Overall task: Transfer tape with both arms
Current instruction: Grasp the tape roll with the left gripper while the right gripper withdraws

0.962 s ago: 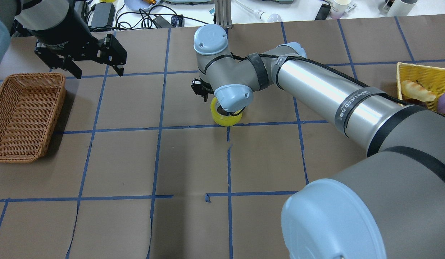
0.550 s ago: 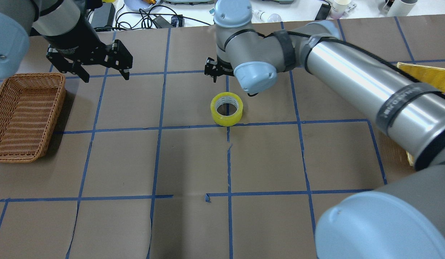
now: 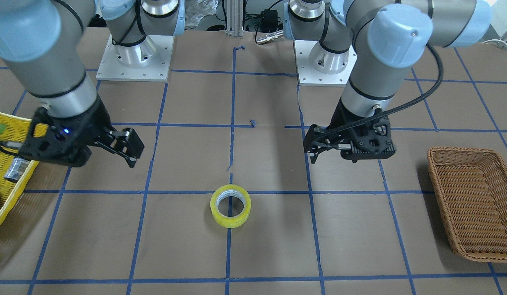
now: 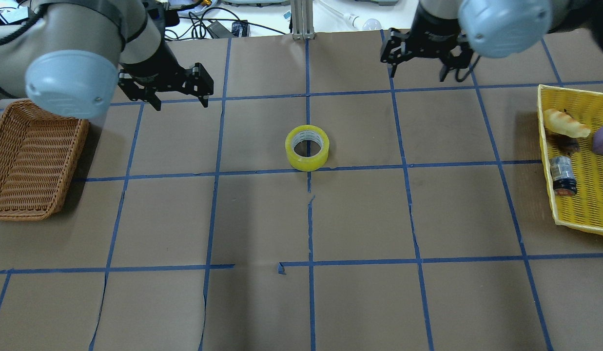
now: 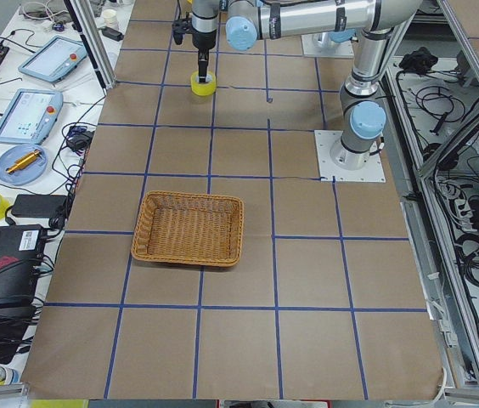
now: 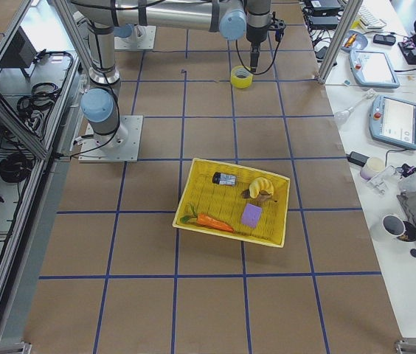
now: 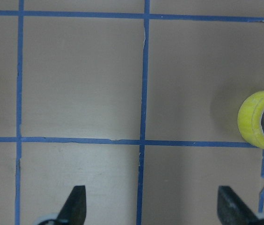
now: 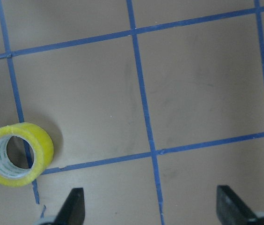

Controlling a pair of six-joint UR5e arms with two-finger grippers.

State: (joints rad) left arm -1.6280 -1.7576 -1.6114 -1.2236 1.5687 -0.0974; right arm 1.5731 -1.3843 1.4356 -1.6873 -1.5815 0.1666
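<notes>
The yellow tape roll (image 4: 306, 147) lies flat on the brown table near the middle, whitish core facing up; it also shows in the front view (image 3: 230, 206). My left gripper (image 4: 181, 102) is open and empty, above the table to the tape's far left. In the left wrist view (image 7: 153, 211) the tape (image 7: 263, 122) sits at the right edge. My right gripper (image 4: 418, 73) is open and empty, to the tape's far right. In the right wrist view (image 8: 153, 211) the tape (image 8: 17, 153) is at the lower left. Neither gripper touches the tape.
A brown wicker basket (image 4: 43, 103) stands at the table's left edge. A yellow basket (image 4: 589, 195) at the right edge holds a small dark bottle (image 4: 562, 175), a pale fruit-like item and a purple item. Blue tape lines grid the table.
My right gripper has left the tape and drawn back to the far right. My left gripper has moved right, toward the middle. The tape has stayed in place.
</notes>
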